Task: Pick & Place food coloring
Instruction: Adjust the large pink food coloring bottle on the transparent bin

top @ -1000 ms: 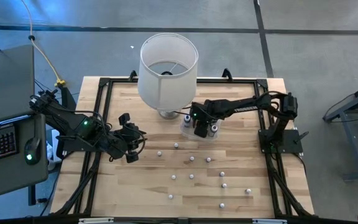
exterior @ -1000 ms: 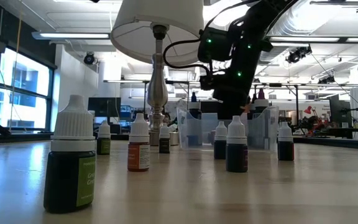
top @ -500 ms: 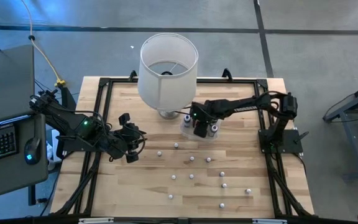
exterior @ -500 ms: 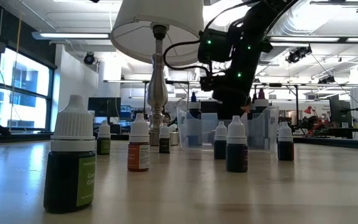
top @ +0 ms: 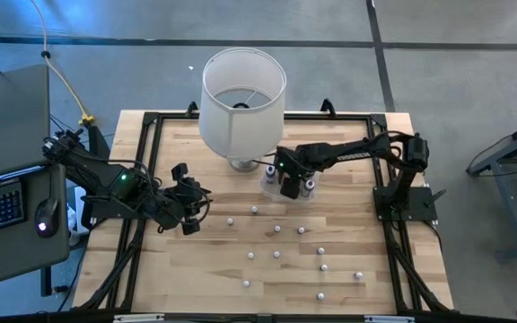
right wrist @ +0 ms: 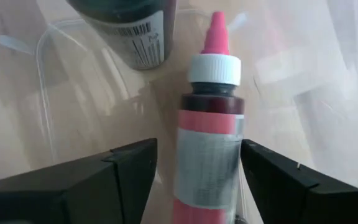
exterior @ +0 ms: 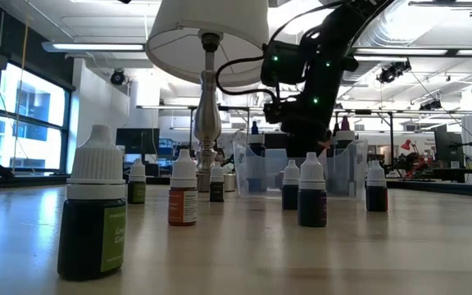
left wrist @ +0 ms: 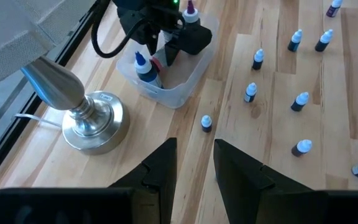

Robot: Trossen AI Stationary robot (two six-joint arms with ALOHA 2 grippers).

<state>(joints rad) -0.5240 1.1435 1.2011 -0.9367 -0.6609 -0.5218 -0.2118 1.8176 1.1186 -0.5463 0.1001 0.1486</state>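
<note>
The right gripper [right wrist: 194,171], fingers spread, straddles a red, pink-tipped food-coloring bottle [right wrist: 207,143] inside the clear plastic tub [left wrist: 188,78]. Withdrawing carelessly could topple it. The left gripper [left wrist: 194,165] waits released above the wooden counter [top: 205,260].

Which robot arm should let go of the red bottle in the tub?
The right one. Its gripper is already inside the clear tub around the red bottle; the left gripper waits away, open.
</note>
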